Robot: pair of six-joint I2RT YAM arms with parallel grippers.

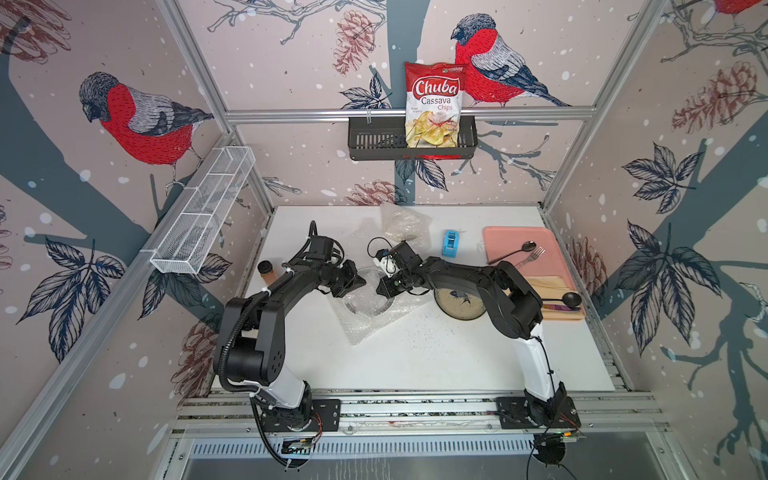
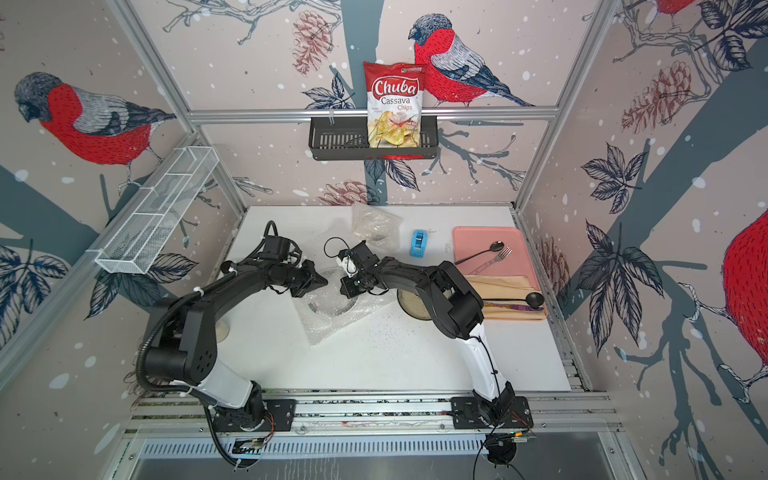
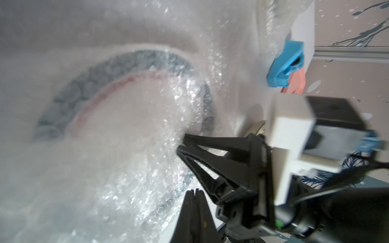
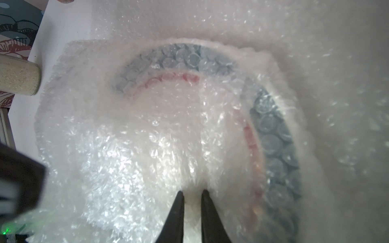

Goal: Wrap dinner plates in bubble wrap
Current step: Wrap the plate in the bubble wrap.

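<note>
Bubble wrap [image 1: 360, 328] is spread at the frame's centre in both top views, with one corner trailing toward the lower edge. Under it a plate [image 4: 273, 145] is lodged; its dark rim and a reddish inner line are read through the bubbles (motif not legible).

In the right wrist view the right gripper [image 4: 192, 195] is seen part open around a raised pleat of wrap over the plate's middle, presumably so that the flap can be held against springing back. The left gripper [image 3: 194, 191] is closed tip to tip at lower centre of the left wrist view, near the right one. Whether any film is caught there cannot be told.

Step judged: sheet being folded across the plate, part-way done.

Right of centre, the speckled fish plate [image 1: 457, 305] lies bare, half hidden by the right arm, and is judged next in line. Farther up, a blue tape dispenser [image 1: 449, 243] is stood within reach, likely for sealing. A crumpled wrap bundle [image 1: 401, 224] is parked near the back wall, contents not resolved.
</note>
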